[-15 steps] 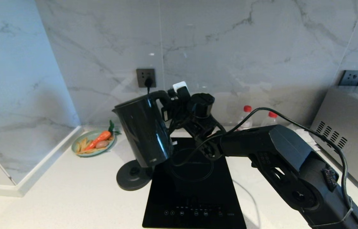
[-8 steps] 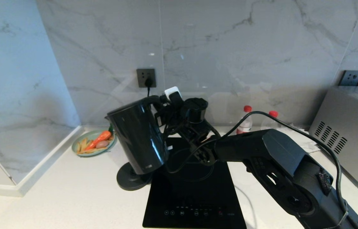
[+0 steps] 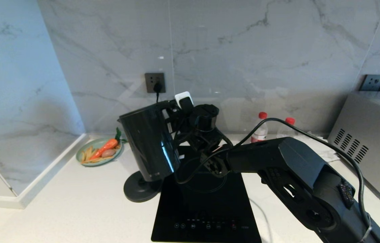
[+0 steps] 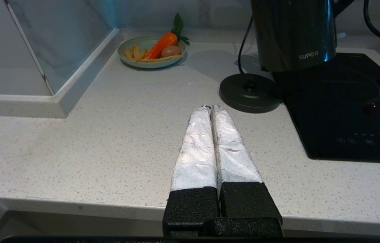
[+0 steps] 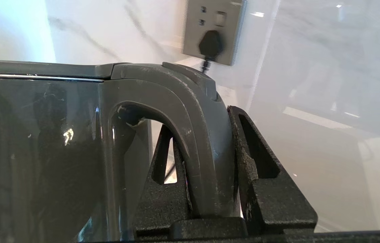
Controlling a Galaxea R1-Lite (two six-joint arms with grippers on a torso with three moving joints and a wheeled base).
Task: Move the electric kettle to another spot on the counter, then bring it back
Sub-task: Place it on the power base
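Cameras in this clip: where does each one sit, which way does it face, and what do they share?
Head view: high, facing the counter and wall; right arm holds the electric kettle aloft.
Left wrist view: low at the counter edge, shut left gripper ahead.
Right wrist view: right gripper clamping the handle.
All show the kettle.

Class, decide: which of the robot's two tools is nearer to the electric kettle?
Right. The right tool grips the electric kettle by its handle, held over the round base. The left tool hovers shut near the counter's front edge, well short of it.
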